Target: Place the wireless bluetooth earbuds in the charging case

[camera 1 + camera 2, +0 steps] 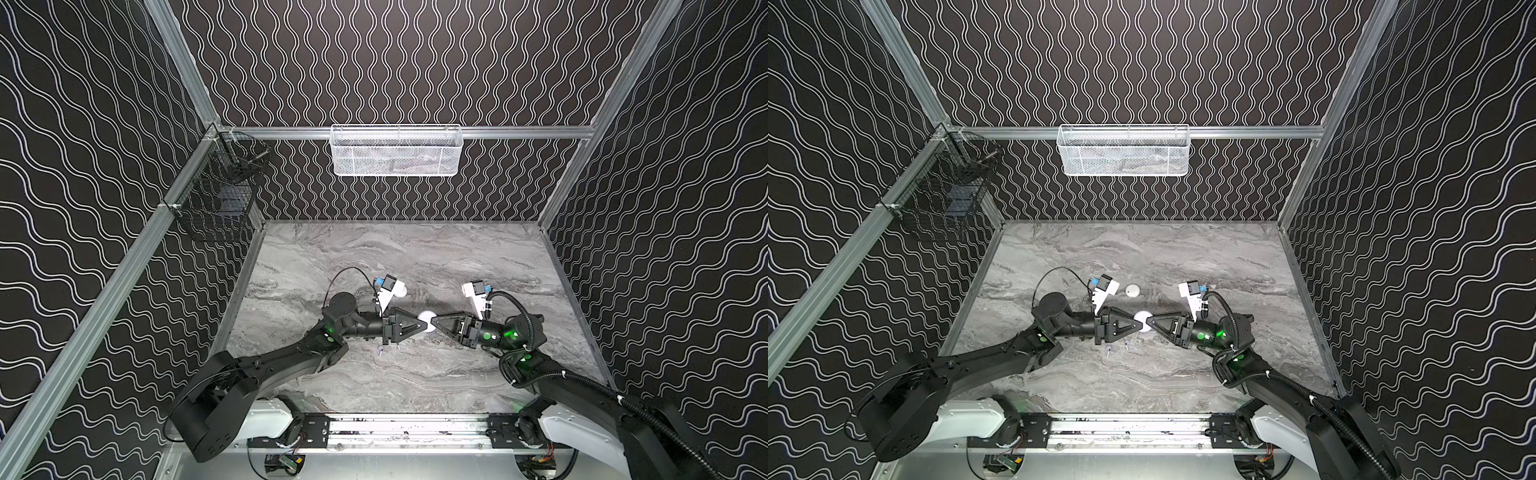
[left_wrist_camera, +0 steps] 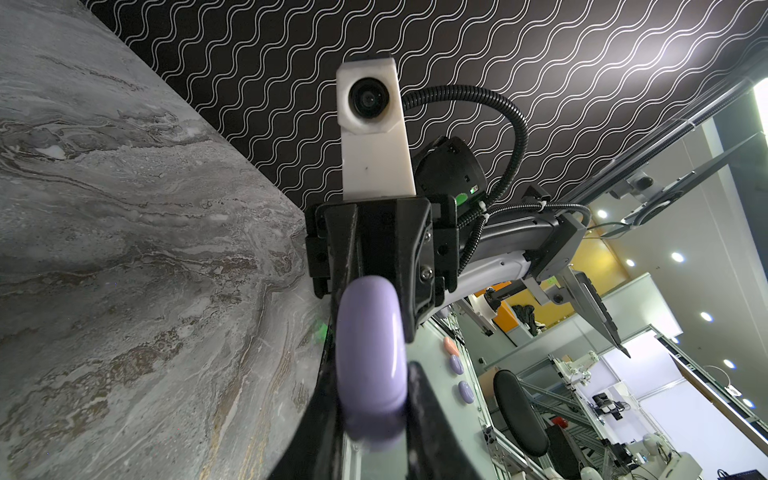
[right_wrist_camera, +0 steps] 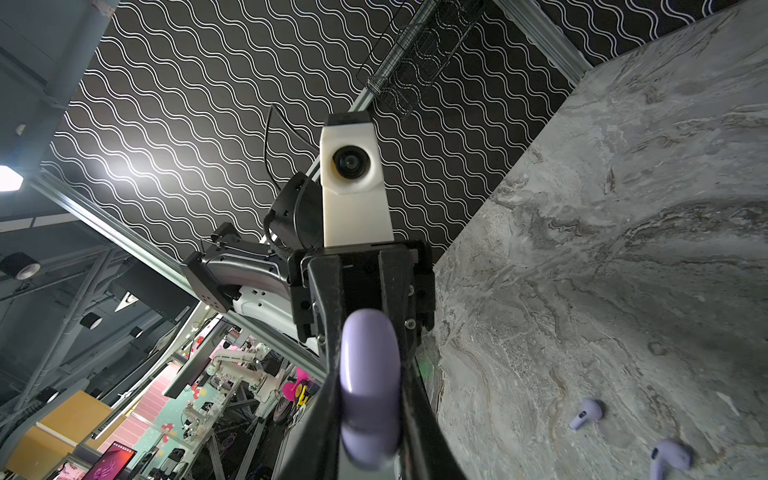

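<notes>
A round lavender charging case (image 2: 371, 357) hangs edge-on above the middle of the marble table (image 1: 415, 257), closed as far as I can see. My left gripper (image 1: 420, 326) is shut on one side of it. From the opposite side my right gripper (image 1: 433, 321) is shut on the same case (image 3: 369, 374). In both top views the case looks pale (image 1: 1143, 322) between the two tips. Two lavender earbuds (image 3: 586, 411) (image 3: 670, 457) lie on the table just in front of the left gripper (image 1: 1108, 350) (image 1: 1126, 344), apart from both grippers.
A second round, pale case (image 1: 1133, 290) rests on the table behind the left wrist camera. A white mesh basket (image 1: 396, 150) hangs on the back wall and a black wire basket (image 1: 220, 187) on the left rail.
</notes>
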`<state>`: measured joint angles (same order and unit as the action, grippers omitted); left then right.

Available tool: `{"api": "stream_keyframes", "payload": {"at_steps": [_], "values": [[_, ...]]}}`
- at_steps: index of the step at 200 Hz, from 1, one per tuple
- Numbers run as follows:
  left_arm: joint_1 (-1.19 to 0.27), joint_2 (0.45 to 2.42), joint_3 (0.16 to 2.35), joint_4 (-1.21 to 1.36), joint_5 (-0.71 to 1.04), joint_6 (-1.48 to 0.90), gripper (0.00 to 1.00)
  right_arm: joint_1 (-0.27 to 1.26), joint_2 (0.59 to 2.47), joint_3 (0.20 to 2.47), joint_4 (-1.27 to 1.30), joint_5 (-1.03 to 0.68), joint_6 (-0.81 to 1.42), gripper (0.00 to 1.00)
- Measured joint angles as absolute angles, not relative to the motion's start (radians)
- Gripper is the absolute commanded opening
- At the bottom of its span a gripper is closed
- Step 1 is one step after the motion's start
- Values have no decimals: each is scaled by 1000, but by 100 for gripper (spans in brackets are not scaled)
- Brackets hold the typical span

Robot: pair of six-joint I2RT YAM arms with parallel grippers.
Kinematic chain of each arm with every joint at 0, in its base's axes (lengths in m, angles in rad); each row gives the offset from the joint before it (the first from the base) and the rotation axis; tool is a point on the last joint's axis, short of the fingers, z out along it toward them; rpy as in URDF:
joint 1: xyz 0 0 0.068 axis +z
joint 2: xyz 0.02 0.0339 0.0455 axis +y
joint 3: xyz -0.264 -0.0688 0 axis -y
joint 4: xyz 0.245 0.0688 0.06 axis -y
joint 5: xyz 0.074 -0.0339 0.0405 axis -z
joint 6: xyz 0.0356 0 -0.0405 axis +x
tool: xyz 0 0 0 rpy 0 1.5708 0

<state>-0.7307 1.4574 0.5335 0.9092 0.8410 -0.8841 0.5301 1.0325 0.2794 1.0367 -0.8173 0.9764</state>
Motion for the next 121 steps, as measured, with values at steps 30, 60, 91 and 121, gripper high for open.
{"api": "stream_keyframes", "payload": {"at_steps": [30,60,91,121], "values": [[-734,1468,530,947,847,-889,9,535,1029,286,1018,-822,979,45],[-736,1448,534,932,849,-868,9,534,1009,290,974,-822,975,53],[-736,1411,548,869,846,-815,9,534,966,300,913,-818,951,55],[-734,1375,557,771,825,-739,8,534,897,335,783,-794,895,56]]}}
